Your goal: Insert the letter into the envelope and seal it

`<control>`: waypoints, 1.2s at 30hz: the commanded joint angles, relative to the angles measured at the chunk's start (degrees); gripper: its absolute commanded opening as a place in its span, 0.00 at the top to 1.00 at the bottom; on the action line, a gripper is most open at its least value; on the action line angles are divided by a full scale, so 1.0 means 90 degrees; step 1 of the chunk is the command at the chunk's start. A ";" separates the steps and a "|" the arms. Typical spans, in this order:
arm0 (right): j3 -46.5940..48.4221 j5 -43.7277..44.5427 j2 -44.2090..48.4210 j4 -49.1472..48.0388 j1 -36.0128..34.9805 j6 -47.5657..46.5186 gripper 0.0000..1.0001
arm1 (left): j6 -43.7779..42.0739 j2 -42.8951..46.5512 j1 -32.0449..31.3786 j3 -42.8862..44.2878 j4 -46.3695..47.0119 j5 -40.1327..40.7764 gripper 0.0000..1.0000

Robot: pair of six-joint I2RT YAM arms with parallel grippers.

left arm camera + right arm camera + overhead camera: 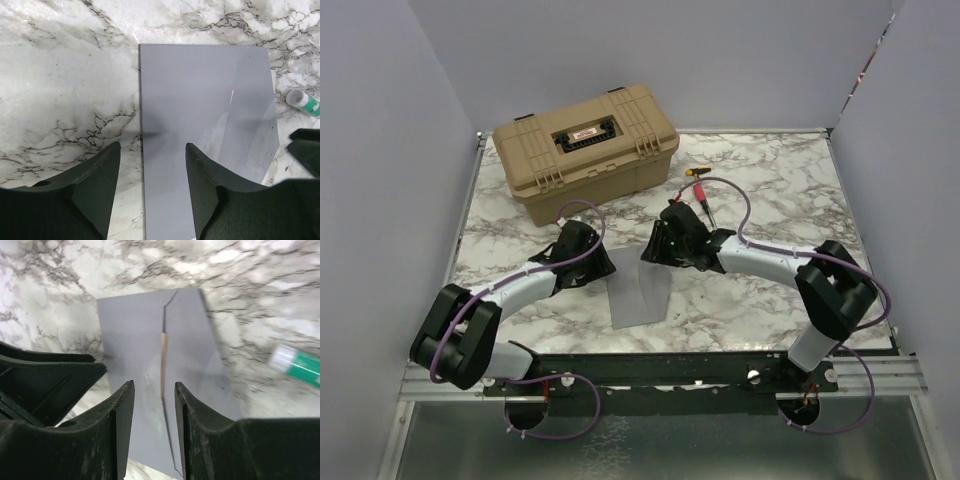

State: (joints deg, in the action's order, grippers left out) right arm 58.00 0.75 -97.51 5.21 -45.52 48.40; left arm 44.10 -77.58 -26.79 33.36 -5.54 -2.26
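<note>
The grey-lilac envelope lies flat on the marble table between my arms; it also shows in the left wrist view and the right wrist view. Of the letter, only a thin tan sliver shows, along the edge of the envelope's flap. My left gripper is open and empty, low over the envelope's left edge. My right gripper is open, with its jaws on either side of the flap's edge. In the top view both grippers, left and right, hover at the envelope's far end.
A tan hard case stands at the back left. A white and green tube lies right of the envelope, also in the right wrist view. A small red and yellow tool lies behind the right gripper. Walls enclose the table.
</note>
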 commanded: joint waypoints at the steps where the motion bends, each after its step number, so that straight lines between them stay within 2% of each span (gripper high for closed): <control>1: -0.0008 0.0870 0.0568 0.1087 0.0285 -0.0348 0.57 | -0.0258 0.0379 -0.0012 0.0214 -0.0429 -0.0078 0.43; 11: -0.0100 0.1066 0.1036 0.2031 0.0904 -0.0470 0.54 | -0.0273 0.0516 -0.0007 0.0171 -0.0453 -0.0594 0.41; 18: 0.0046 0.1032 0.0850 0.2478 0.1452 -0.0794 0.50 | -0.0593 0.0278 -0.0077 0.0324 -0.0017 -0.1603 0.41; 25: 0.0738 0.1035 0.0326 0.3303 0.1474 -0.2119 0.43 | -0.0527 0.0183 -0.0110 0.0373 0.0205 -0.1685 0.38; 28: 0.0970 0.0827 0.0180 0.3525 0.1473 -0.2968 0.43 | -0.0505 0.0058 -0.0116 0.0365 0.0301 -0.1747 0.37; 36: 0.1477 0.0521 -0.0448 0.3949 0.1473 -0.4444 0.45 | -0.0534 -0.0148 -0.0119 0.0475 0.0371 -0.1847 0.37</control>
State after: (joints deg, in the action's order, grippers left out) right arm 69.41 8.05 -98.67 36.71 -32.14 18.26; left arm 39.88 -78.19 -27.51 35.24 -3.86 -17.02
